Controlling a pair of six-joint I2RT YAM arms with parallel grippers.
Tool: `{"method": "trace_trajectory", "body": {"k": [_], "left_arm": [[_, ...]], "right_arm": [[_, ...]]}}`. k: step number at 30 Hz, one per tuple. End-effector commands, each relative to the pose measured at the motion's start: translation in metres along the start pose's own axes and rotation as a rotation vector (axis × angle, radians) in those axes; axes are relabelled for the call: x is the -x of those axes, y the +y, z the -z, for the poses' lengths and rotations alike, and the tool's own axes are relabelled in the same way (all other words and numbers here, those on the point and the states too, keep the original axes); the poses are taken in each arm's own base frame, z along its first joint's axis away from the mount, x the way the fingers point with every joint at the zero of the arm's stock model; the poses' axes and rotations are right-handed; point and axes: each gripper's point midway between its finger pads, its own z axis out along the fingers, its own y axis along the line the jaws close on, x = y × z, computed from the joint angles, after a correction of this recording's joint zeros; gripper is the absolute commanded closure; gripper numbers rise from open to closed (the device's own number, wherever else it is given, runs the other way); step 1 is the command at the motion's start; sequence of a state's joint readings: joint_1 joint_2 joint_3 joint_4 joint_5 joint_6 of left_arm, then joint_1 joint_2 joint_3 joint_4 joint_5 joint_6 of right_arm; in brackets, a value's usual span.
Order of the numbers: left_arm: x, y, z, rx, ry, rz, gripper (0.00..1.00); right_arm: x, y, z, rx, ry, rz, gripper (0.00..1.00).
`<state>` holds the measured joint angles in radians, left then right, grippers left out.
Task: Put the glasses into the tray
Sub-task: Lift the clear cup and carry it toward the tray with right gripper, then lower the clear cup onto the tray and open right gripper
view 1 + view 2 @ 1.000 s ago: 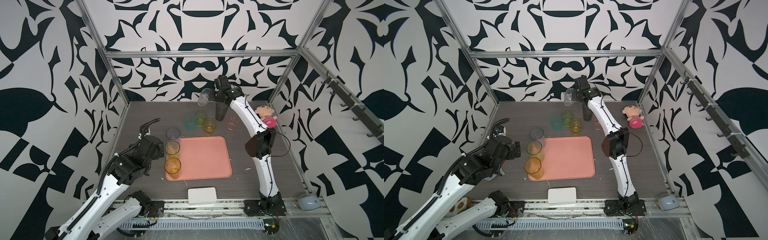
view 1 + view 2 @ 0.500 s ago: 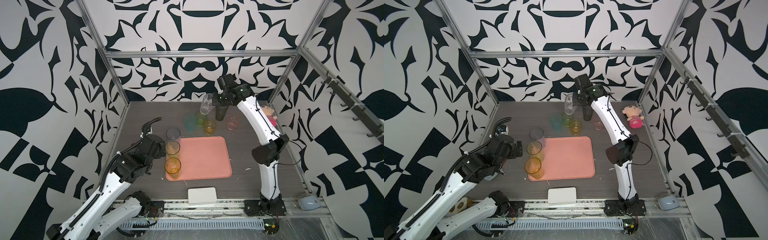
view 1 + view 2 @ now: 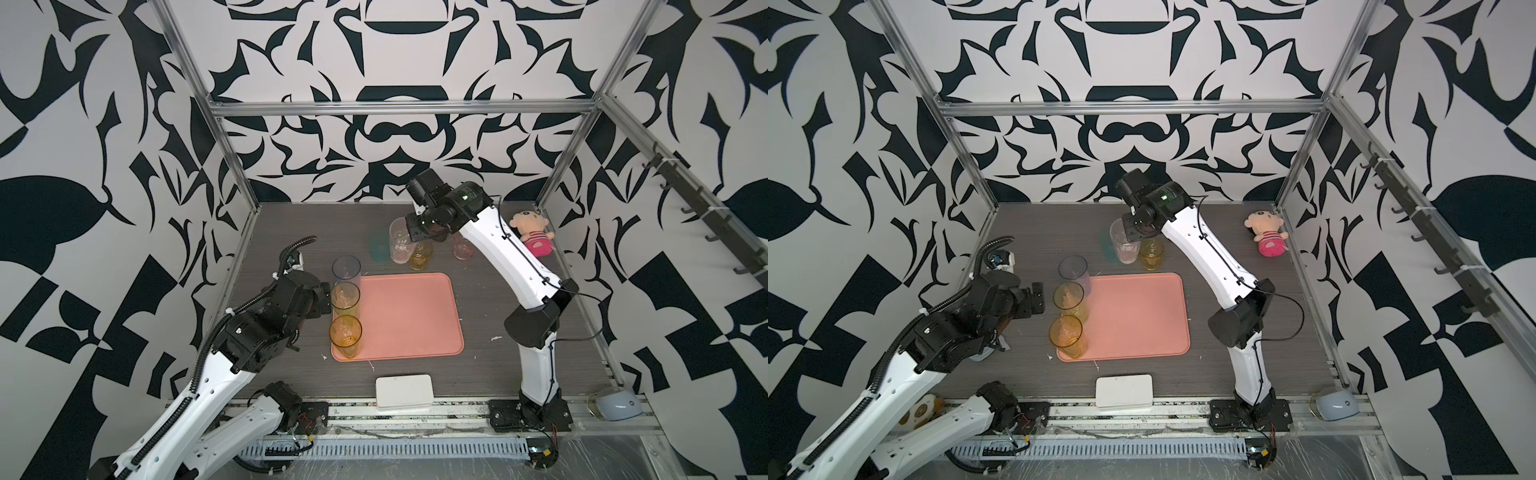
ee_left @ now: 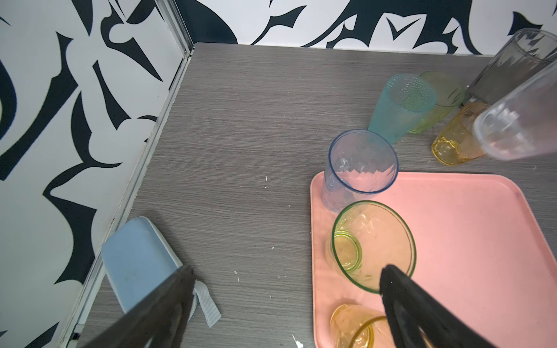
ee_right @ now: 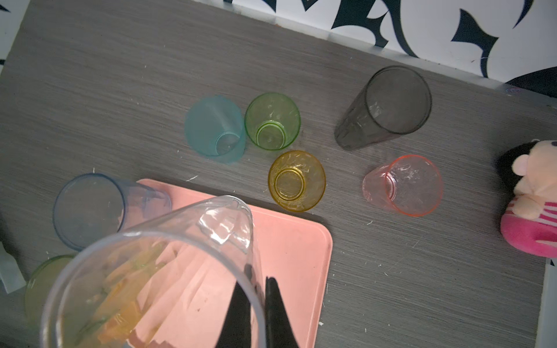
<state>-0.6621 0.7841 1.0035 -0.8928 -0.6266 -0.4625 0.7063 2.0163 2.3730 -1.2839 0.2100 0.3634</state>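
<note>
My right fingers are pressed together on the wall of the clear tumbler, one inside the rim and one outside. I hold it tilted in the air, off the tabletop. In both top views it hangs just behind the far edge of the tray, above the cluster of glasses standing there. My left fingers are spread wide and hold nothing. They hang high at the tray's left edge, above the height of the yellow-green tumbler and clear of its rim. Three glasses stand in a row along that left edge of the tray: the blue-grey tumbler at the far corner, the yellow-green tumbler in the middle, and the tall amber tumbler nearest the front. The others are on the tabletop behind the tray. The teal tumbler and the short green tumbler stand just beside each other, and the short amber tumbler is near the tray's far edge. The smoky grey tumbler stands farther back, and the pink tumbler is near the plush doll. A white box lies on the tabletop in front of the tray.
</note>
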Motion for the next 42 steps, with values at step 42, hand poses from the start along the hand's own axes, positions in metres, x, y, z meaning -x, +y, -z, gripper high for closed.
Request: {"method": "trace_trajectory", "body": {"k": [42], "left_arm": [[-0.006, -0.001, 0.0, -0.02, 0.009, -0.001, 0.0]], "right_arm": [[-0.06, 0.02, -0.092, -0.014, 0.094, -0.056, 1.0]]}}
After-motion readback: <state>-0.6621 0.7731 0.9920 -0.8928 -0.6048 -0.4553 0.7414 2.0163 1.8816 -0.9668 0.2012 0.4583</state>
